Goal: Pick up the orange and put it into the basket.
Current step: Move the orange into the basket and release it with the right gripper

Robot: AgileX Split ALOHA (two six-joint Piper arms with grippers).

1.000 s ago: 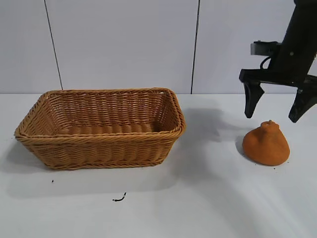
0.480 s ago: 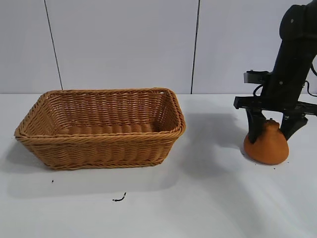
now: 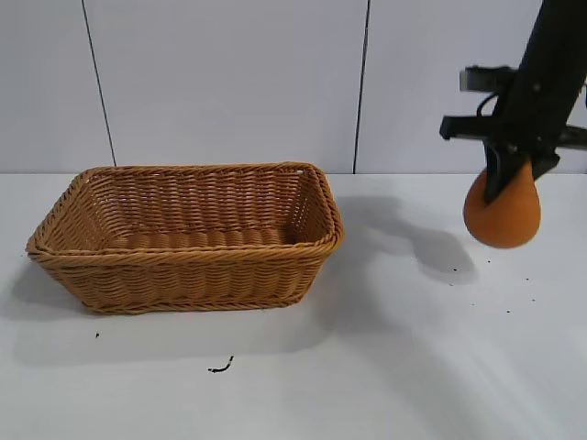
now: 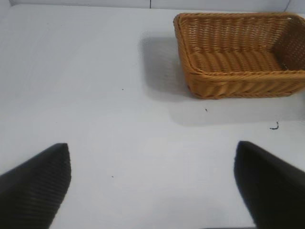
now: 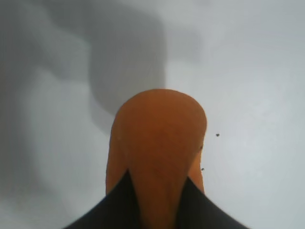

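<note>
lifted off the table, dull-orange pear-shaped orange point(image 3: 501, 216), apparently stretched, pinched by right pincer point(image 3: 510, 172)

basket point(image 3: 188, 234) on table point(image 3: 385, 367) at left, orange point(image 3: 502, 213) raised at right

No readable text, label, brand, number or sign appears in any view.

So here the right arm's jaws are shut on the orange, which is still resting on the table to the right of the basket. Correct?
Not quite. The right gripper is shut on the orange, right of the basket, but the orange hangs above the table with its shadow beneath, as the exterior view shows.
</note>
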